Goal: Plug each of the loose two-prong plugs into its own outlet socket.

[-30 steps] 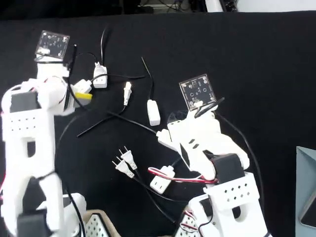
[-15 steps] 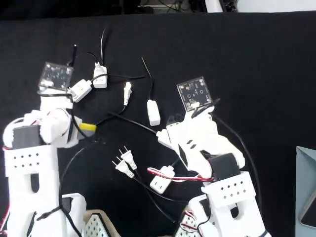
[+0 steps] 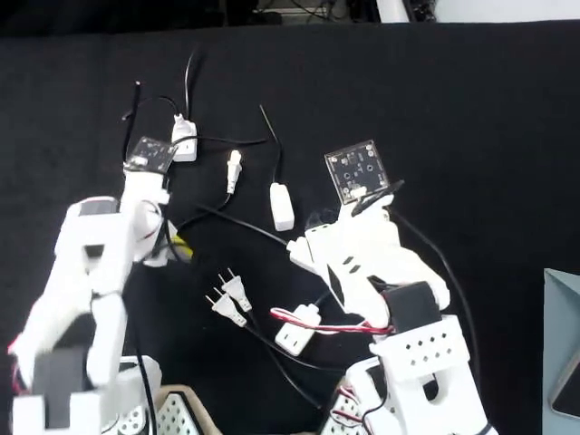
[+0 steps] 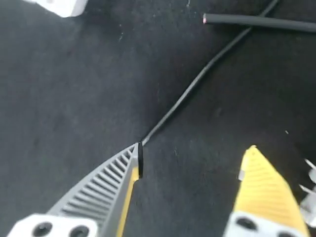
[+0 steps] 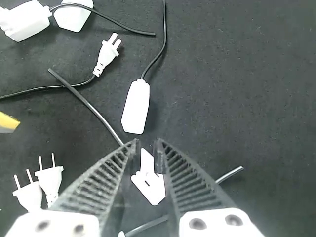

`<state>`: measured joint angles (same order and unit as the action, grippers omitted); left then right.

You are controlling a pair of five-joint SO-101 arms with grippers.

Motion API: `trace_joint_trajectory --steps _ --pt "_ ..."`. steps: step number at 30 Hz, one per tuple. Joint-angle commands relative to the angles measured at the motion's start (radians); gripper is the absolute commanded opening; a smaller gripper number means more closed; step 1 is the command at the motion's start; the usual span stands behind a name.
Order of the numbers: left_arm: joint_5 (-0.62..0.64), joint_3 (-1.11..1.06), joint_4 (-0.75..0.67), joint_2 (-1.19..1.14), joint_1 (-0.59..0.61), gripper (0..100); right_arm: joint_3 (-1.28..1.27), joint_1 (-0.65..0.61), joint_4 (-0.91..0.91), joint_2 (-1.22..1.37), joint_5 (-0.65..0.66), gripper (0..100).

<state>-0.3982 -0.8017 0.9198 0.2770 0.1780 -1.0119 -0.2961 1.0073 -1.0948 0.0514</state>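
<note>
Two white two-prong plugs [image 3: 227, 297] lie side by side, unplugged, between the two arms. The left gripper [image 4: 195, 150] — jaws apart, empty — has swung in from the far side to near them. The right gripper [image 5: 145, 144] stays clamped on a white rectangular outlet socket [image 5: 148, 183]. A cord pickup looks imminent.

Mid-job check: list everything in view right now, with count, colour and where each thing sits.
single plug: one, white, mid-table.
paired plugs: two, white, side by side between the arms.
near socket: one, white, beside the single plug.
far sockets: two, white, beyond the left arm.
white block: one, by the right arm's base, type unclear.
cords: several, black.
table: one, black.
grey object: one, past the right arm.
left gripper: open, yellow-tipped, over a cord.
right gripper: shut on the held socket, white.
</note>
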Motion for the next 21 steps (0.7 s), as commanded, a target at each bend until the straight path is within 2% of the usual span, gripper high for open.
trace_joint_trajectory --steps 1,5,8,10,14,21 --pt "-0.011 0.186 -0.014 -0.203 -0.018 30 0.004 0.008 -0.021 -0.005 -0.005 6.4" --pt "-0.011 0.283 -0.012 -0.342 -0.010 30 0.004 0.008 -0.021 -0.005 -0.005 6.4" --pt "-0.011 0.323 -0.012 -0.423 -0.018 23 0.004 0.008 -0.021 -0.005 -0.005 6.4" --pt "-0.012 0.344 0.025 -0.443 -0.021 19 0.004 0.008 -0.021 -0.007 -0.005 6.4" --pt "-0.074 0.380 0.133 -0.457 -0.021 17 0.004 0.008 -0.021 -0.007 -0.005 6.4" --pt "-0.089 0.384 0.230 -0.446 -0.031 6 0.004 0.008 -0.021 -0.007 -0.005 6.4"
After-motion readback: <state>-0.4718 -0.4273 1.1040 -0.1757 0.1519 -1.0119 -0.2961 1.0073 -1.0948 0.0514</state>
